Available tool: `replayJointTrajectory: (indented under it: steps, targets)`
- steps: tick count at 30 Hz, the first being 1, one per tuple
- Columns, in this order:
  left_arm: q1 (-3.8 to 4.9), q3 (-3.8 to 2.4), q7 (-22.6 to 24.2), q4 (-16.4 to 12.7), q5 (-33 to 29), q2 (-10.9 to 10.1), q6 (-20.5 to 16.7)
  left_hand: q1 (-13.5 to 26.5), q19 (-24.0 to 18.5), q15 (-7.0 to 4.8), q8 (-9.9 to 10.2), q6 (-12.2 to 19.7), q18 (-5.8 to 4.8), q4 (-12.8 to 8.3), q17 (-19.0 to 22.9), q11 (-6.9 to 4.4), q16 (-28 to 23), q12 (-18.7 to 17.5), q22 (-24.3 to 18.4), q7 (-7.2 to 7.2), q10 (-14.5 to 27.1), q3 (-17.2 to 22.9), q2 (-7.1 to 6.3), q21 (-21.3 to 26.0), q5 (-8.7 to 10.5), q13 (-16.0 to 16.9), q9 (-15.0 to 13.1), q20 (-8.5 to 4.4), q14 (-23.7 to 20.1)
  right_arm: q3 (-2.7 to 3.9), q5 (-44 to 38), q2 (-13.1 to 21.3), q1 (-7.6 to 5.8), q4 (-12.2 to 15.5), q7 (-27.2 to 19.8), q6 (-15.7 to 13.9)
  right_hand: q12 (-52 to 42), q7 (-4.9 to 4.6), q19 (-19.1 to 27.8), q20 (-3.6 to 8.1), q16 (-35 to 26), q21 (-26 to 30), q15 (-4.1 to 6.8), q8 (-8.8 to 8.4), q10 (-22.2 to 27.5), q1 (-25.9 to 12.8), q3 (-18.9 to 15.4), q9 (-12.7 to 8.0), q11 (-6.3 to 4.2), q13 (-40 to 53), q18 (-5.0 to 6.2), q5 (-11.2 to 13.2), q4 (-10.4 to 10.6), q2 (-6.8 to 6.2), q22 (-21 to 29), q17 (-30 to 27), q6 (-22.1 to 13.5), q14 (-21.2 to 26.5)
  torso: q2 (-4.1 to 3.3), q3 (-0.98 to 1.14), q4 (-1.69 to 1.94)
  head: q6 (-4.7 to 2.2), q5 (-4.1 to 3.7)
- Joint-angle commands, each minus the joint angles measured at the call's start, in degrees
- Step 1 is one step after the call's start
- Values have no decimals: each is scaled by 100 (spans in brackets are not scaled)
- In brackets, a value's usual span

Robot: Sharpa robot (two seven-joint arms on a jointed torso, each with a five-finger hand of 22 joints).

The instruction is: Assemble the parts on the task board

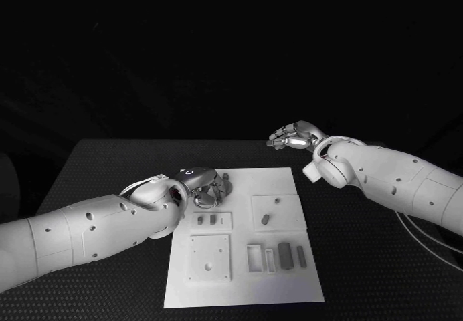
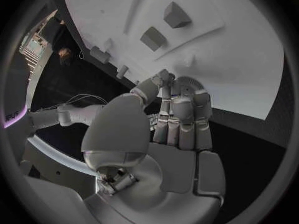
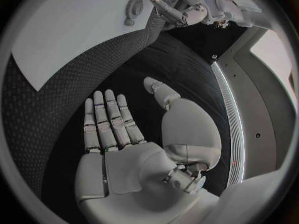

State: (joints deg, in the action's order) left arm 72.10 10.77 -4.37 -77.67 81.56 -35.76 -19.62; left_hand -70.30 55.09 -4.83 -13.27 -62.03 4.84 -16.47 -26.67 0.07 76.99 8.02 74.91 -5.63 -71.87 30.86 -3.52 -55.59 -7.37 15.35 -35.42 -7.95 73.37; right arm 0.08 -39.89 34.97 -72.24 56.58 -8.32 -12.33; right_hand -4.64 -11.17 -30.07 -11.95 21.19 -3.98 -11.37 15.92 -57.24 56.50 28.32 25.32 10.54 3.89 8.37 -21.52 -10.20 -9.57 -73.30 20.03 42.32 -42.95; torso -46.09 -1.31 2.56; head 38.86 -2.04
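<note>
The white task board [image 1: 290,180] lies mid-table with small grey parts on it, among them one [image 1: 265,218] on a square inset and two bars [image 1: 286,254] near the front. My left hand [image 1: 198,184] hovers over the board's far left corner. Its fingers [image 2: 181,109] are curled in, thumb tip against them, right beside a toothed gear [image 2: 196,82]. Whether they touch or pinch anything is hidden. From the right wrist the gear [image 3: 132,7] stands on the board [image 3: 69,25] just off the left hand [image 3: 187,5]. My right hand [image 1: 294,138] hangs over the table beyond the board's far right corner, fingers [image 3: 106,119] straight, holding nothing.
A square plate with holes [image 1: 211,257] and a narrow slotted frame [image 1: 255,257] sit on the board's near half. Two raised grey blocks [image 2: 176,14] stand on the board [image 2: 236,45] on the near side of my left hand. Black table surface [image 1: 386,267] surrounds the board on every side.
</note>
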Motion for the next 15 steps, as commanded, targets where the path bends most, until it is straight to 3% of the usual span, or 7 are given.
replayJointTrajectory:
  steps: [1, 8, 15]
  targets:
    - [2, -56, 36, -120, -340, -93, -72, 20, 13, -62, -28, -34, 59, 1, 8, 94, 17, 19, 73, 4, -560, 40, 29, -6, -24, 48, -4, -236, -30, 1, -3, 7, 1, 9, -63, 51, 38, -89, 34, 11, -35, 28, -19, 33, -43, -24, -11, -7, -3, 8, -83, -38, 19, 44, -6, -5, -53, 17, 0, -4, 4, -9, 5]
    - [6, -112, -14, -287, -381, -305, -9, 19, 13, -64, -27, -35, 59, -1, 9, 92, 15, 14, 72, 4, -562, 45, 28, -6, -27, 48, -4, -239, -31, 1, -3, 23, 1, 20, -59, 52, 38, -89, 33, 12, -35, 28, -18, 34, -43, -23, -10, -8, -3, 8, -83, -38, 18, 42, -6, -5, -54, 17, 2, -4, 9, -16, -7]
    - [6, -110, -44, -334, -362, -474, 116, 19, 12, -65, -27, -36, 58, -2, 10, 92, 14, 11, 71, 5, -563, 47, 26, -5, -28, 49, -4, -240, -31, 1, -4, 34, 1, 19, -58, 51, 38, -89, 34, 12, -35, 28, -18, 34, -43, -22, -10, -8, -3, 8, -83, -38, 17, 41, -6, -5, -53, 17, -2, -3, 0, -12, -1]
